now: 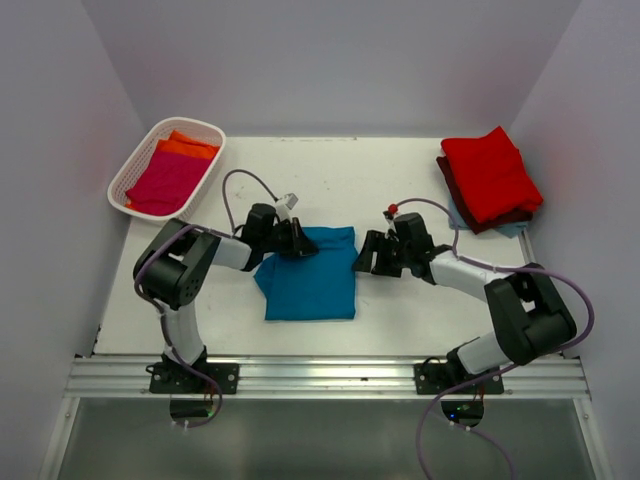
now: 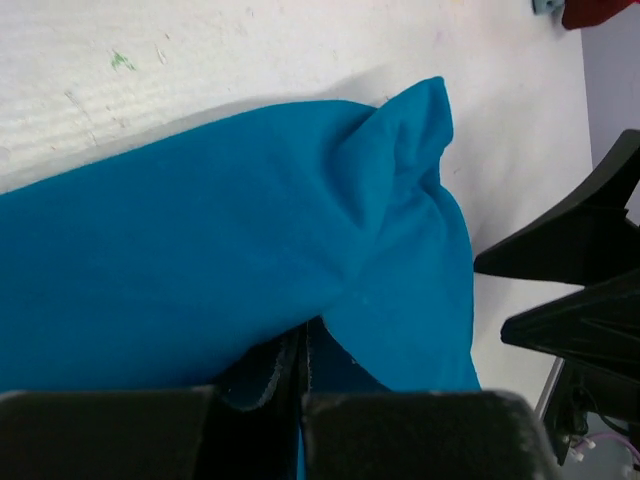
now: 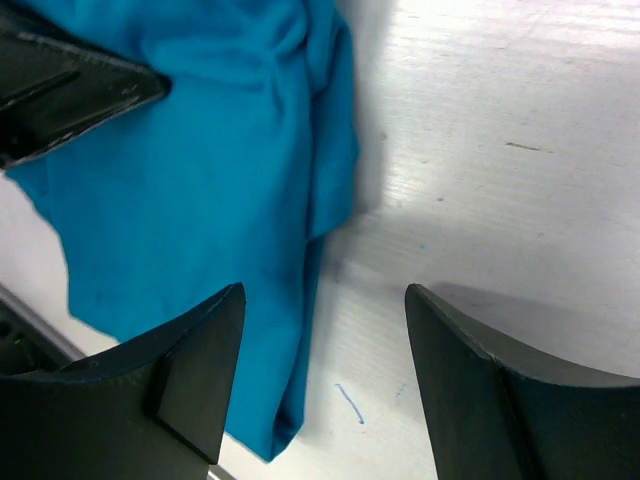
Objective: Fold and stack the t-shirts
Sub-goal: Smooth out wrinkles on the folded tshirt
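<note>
Teal t-shirt lies folded at centre frame on the table in the top view.
Left gripper sits at its upper left corner. In the left wrist view the fingers are pressed together on a raised fold of teal cloth at the lower edge, and how deep the pinch goes is hidden.
Right gripper is just beside the upper right edge. In its own view the jaws are spread wide over the shirt's hem and bare table, holding nothing.

Upper left: basket, with a magenta t-shirt covering most of an orange one.
Upper right: red t-shirt on top of a stack. The maroon and light blue layers show as edges only.
</note>
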`<state>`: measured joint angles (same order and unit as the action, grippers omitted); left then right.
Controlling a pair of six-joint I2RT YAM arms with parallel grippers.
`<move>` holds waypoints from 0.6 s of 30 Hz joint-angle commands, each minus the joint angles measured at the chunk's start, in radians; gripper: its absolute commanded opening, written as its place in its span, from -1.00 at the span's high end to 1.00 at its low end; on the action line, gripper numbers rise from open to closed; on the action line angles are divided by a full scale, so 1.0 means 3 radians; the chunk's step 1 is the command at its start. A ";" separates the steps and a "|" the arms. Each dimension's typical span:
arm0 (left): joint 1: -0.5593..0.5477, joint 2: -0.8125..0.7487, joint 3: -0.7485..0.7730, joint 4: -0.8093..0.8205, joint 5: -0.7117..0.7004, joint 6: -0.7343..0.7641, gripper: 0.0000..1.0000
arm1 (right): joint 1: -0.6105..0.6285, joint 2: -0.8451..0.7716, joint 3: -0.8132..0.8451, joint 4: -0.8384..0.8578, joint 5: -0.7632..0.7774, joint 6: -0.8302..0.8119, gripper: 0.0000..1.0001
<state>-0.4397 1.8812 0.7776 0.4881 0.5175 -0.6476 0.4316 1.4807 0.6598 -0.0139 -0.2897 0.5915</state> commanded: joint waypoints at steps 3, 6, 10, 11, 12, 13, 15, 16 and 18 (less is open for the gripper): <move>0.0064 0.0258 -0.0015 0.0760 0.0059 0.0006 1.00 | -0.0002 -0.0196 -0.0174 0.0822 -0.0659 0.0288 -0.33; 0.0095 0.0432 0.0016 0.1026 0.0228 -0.0152 1.00 | 0.0003 -0.0221 -0.0312 0.1507 -0.1125 0.0645 -0.30; 0.0100 0.0407 -0.0092 0.1344 0.0336 -0.0352 1.00 | 0.0018 -0.0058 -0.0379 0.2524 -0.1534 0.1228 -0.30; 0.0100 0.0356 -0.0107 0.1334 0.0315 -0.0362 1.00 | 0.0024 0.0034 -0.0369 0.2597 -0.1535 0.1275 -0.28; 0.0100 0.0331 -0.0137 0.1339 0.0305 -0.0367 1.00 | 0.0044 0.0222 -0.0333 0.2745 -0.1535 0.1356 -0.27; 0.0100 0.0310 -0.0153 0.1339 0.0305 -0.0367 1.00 | 0.0054 0.0355 -0.0328 0.2863 -0.1545 0.1408 -0.27; 0.0100 0.0254 -0.0184 0.1334 0.0305 -0.0393 1.00 | 0.0110 0.0778 -0.0318 0.3331 -0.1540 0.1642 -0.25; 0.0100 0.0244 -0.0194 0.1339 0.0310 -0.0408 1.00 | 0.0131 0.0943 -0.0302 0.3496 -0.1560 0.1730 -0.23; 0.0100 0.0193 -0.0260 0.1395 0.0295 -0.0469 1.00 | 0.0197 0.1301 -0.0272 0.3900 -0.1576 0.1949 -0.18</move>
<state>-0.4171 1.9888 0.7277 0.8192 0.5957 -0.7677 0.4625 1.7473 0.5632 0.8776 -0.7155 1.0313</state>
